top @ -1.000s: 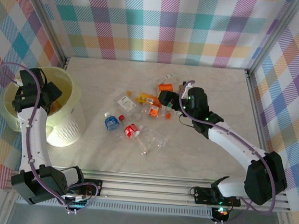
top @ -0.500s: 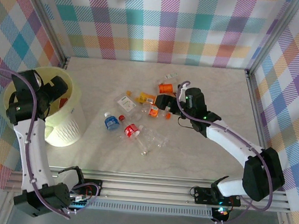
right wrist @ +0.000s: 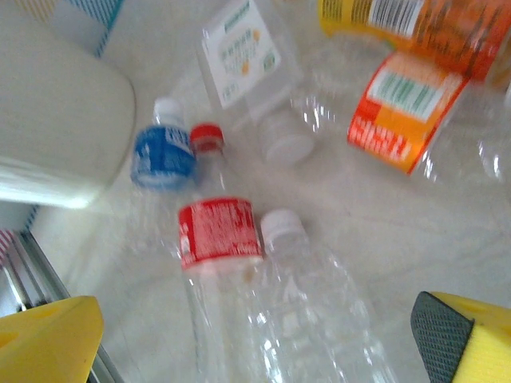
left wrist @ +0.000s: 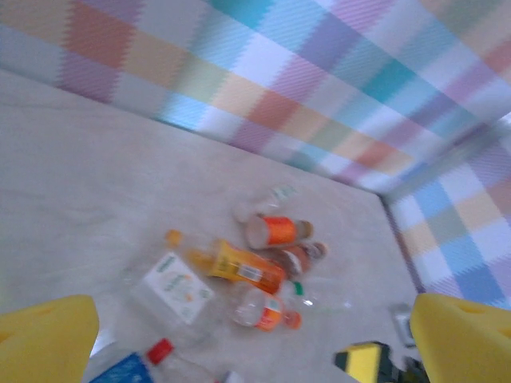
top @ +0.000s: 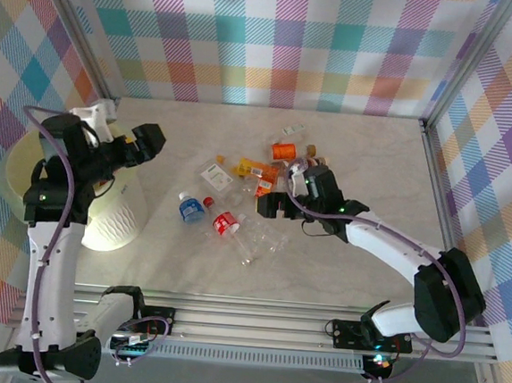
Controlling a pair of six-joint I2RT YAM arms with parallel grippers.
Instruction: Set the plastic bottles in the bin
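Several plastic bottles lie loose in mid-table: a blue-labelled one (top: 190, 208), a red-labelled one (top: 224, 224), a clear one (top: 265, 242), a flat white-labelled container (top: 214, 175) and orange ones (top: 283, 149). The pale yellow bin (top: 114, 219) stands at the left. My left gripper (top: 144, 137) hangs open and empty beside the bin's far rim, its yellow fingertips (left wrist: 44, 343) wide apart. My right gripper (top: 273, 206) hovers open over the red-labelled bottle (right wrist: 217, 231) and the clear white-capped bottle (right wrist: 319, 311), with its fingertips (right wrist: 471, 339) either side of them and not touching.
In the left wrist view the orange bottle (left wrist: 279, 231), a yellow-orange bottle (left wrist: 239, 267) and an orange-labelled clear one (left wrist: 263, 309) lie clustered. Plaid walls and metal frame posts close the table in. The bin's side (right wrist: 56, 136) sits just left of the blue-labelled bottle (right wrist: 164, 155).
My left arm has swung up and right from over the bin toward the bottles. My right gripper has shifted nearer and left, from the orange bottles to the red-labelled and clear ones.
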